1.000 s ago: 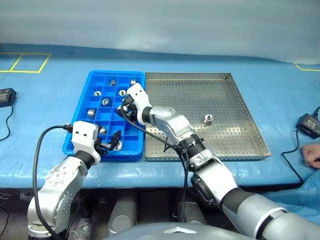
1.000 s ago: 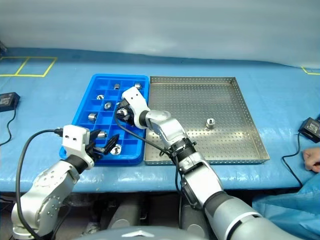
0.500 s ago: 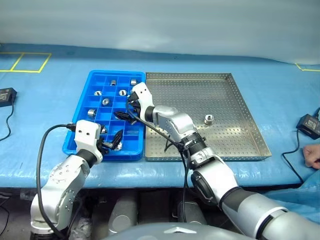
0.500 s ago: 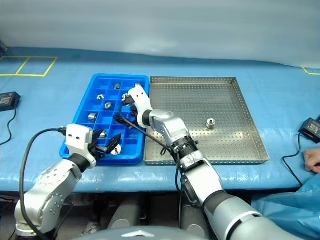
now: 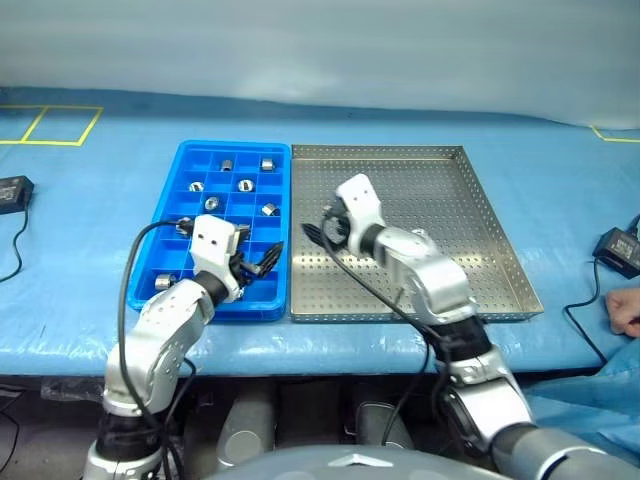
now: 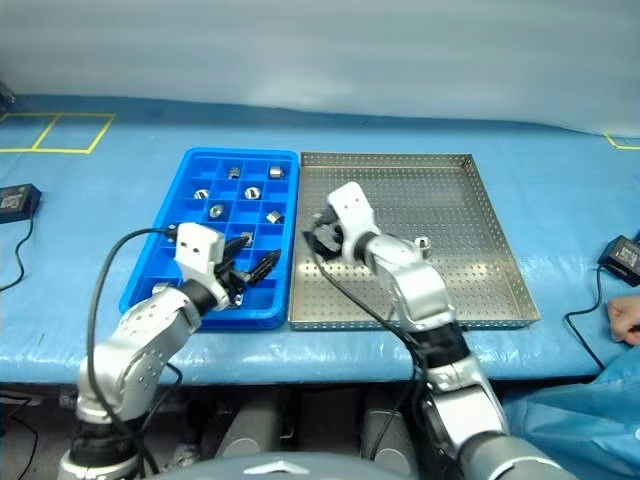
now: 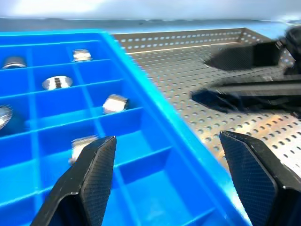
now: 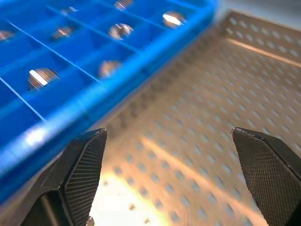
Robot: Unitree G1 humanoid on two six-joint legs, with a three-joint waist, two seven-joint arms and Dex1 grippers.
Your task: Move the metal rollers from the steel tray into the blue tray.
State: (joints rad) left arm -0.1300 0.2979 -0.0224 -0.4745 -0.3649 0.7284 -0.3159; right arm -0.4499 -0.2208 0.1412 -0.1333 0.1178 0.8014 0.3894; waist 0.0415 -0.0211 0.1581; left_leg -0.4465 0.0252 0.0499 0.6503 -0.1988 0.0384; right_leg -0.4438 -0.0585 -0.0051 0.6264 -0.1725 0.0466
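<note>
The blue tray [image 5: 184, 228] lies left of the steel tray [image 5: 480, 225], with their long sides touching. Several metal rollers sit in its compartments, among them one [image 5: 268, 209] by its right wall and one [image 5: 163, 282] at the near left. One roller [image 6: 423, 241] stands on the steel tray, partly behind my right forearm. My right gripper [image 5: 318, 228] hangs open and empty above the steel tray's left side; its wrist view [image 8: 168, 135] looks down on the perforated floor. My left gripper [image 5: 265, 258] is open and empty over the blue tray's near right compartments, as its wrist view [image 7: 168, 140] shows.
Black power adapters with cables lie on the blue table cover at the far left [image 5: 12, 190] and far right [image 5: 615, 248]. A person's hand [image 5: 625, 308] rests at the right edge. Yellow tape marks [image 5: 50, 125] sit at the back left.
My right gripper opened and swung right, from the blue tray to over the steel tray. A roller now shows in the compartment it left. My left gripper moved right along the tray's near side.
</note>
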